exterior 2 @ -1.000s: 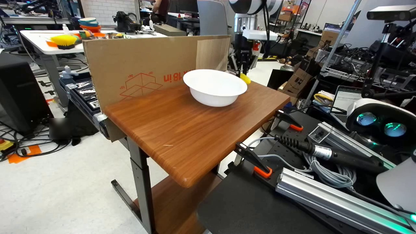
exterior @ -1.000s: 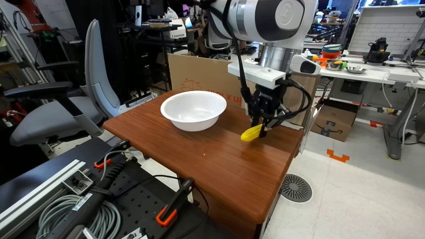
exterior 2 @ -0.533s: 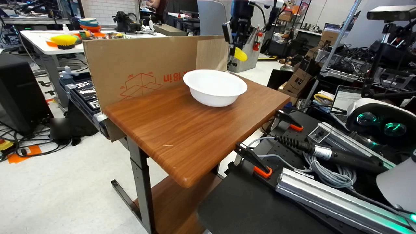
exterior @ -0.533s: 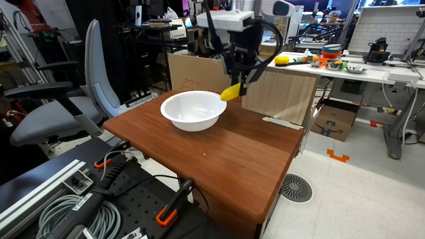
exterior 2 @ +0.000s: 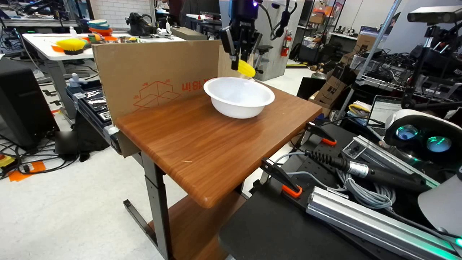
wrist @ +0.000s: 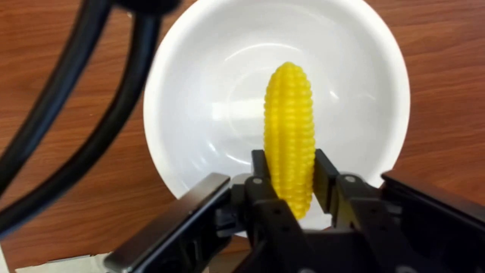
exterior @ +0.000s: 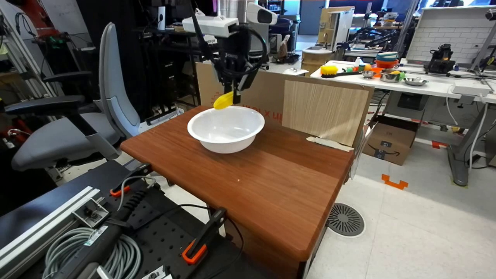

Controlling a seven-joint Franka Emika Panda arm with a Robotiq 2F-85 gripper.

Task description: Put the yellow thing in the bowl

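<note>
Table [exterior: 271, 201]: brown wood, the broad surface I am working over; from my seat, the part of the job down on it looks finished.
Cardboard [exterior 2: 162, 65]: a big sheet standing along one edge of the table, printed in red; it has no part in the task, so I only mean to stay off it.
Bowl [exterior: 228, 145]: white, round, upright on the table near the cardboard; the drop into it is not yet done.
Gripper [wrist: 291, 165]: over the bowl, higher than the rim in both exterior views; I judge the carry all but complete.
Corn [wrist: 290, 113]: the yellow piece I must deliver, off the table and held above the bowl, its free end tilted down. I judge it apart from the rim. In my wrist view the free end lies over the bowl's inside; whether the held end is well within the rim, I can't be sure.
Fingers [wrist: 326, 174]: one either side of the corn, pressed against it behind its middle, so my grip looks sound. Left to do, as I see it: come down a little, part them, let the corn fall in, then back away.
</note>
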